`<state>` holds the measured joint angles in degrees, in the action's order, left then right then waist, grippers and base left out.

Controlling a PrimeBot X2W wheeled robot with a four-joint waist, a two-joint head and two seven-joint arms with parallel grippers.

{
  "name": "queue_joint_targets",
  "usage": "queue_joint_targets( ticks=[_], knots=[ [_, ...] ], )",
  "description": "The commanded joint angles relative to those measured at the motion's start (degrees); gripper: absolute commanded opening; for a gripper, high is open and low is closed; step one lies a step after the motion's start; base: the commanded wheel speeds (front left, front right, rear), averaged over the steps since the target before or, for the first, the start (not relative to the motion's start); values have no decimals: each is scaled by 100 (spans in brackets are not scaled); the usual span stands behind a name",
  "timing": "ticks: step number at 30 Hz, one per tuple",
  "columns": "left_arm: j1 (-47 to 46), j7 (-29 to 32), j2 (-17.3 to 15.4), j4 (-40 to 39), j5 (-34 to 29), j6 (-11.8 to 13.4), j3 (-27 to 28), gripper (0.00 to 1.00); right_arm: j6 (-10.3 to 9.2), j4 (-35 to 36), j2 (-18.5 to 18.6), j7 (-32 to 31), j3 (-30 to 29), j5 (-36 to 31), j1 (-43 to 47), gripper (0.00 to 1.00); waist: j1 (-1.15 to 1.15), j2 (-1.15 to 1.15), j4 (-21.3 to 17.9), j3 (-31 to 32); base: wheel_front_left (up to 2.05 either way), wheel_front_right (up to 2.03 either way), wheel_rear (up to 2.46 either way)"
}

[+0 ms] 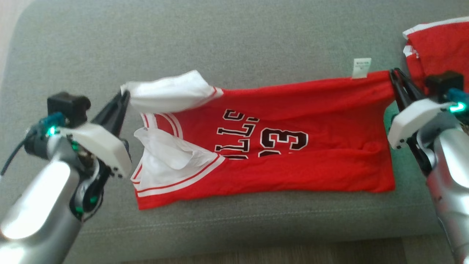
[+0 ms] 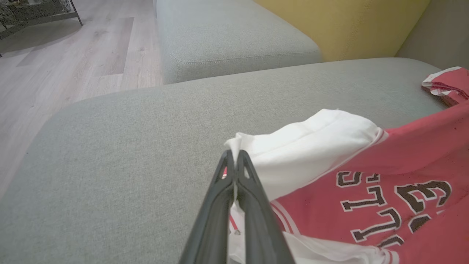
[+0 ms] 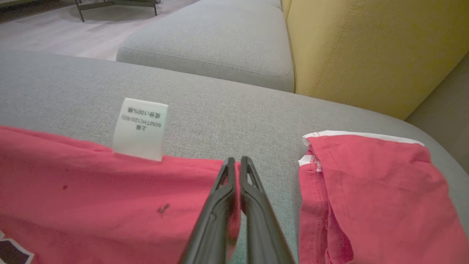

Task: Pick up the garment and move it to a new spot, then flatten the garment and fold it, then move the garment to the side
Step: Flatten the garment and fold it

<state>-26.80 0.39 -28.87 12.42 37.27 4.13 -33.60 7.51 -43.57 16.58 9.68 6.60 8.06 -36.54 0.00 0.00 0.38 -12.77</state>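
The garment (image 1: 278,161) is a red jersey with black lettering and white trim, stretched sideways across the grey cushion (image 1: 220,40). My left gripper (image 1: 125,96) is shut on its white shoulder corner at the left; the left wrist view has white cloth pinched between the closed fingers (image 2: 234,161). At the right, my right gripper (image 1: 392,73) is shut on the jersey's hem corner, and red cloth (image 3: 110,198) sits between its closed fingers (image 3: 236,163). A white care label (image 1: 361,68) (image 3: 141,128) sticks up from the hem's far edge. The near side of the jersey lies on the cushion.
A second red piece with white trim (image 1: 439,47) (image 3: 370,194) lies at the far right of the cushion, close to my right gripper. A yellow backrest (image 3: 373,47) rises behind. Another grey cushion (image 2: 234,33) and wooden floor (image 2: 73,66) lie beyond.
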Motion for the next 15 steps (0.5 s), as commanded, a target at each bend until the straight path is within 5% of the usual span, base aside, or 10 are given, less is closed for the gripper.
queue_joint_targets(
  ticks=[1,15],
  knots=[
    [-174,-36,-258,-206,41,38,309,0,-2,222,99,63,-8,18,24,0,0,0,34,54,0,0,0],
    [425,178,-443,-628,193,-126,30,0,-2,864,196,-76,-583,-384,847,0,0,0,120,206,0,0,0]
  ],
)
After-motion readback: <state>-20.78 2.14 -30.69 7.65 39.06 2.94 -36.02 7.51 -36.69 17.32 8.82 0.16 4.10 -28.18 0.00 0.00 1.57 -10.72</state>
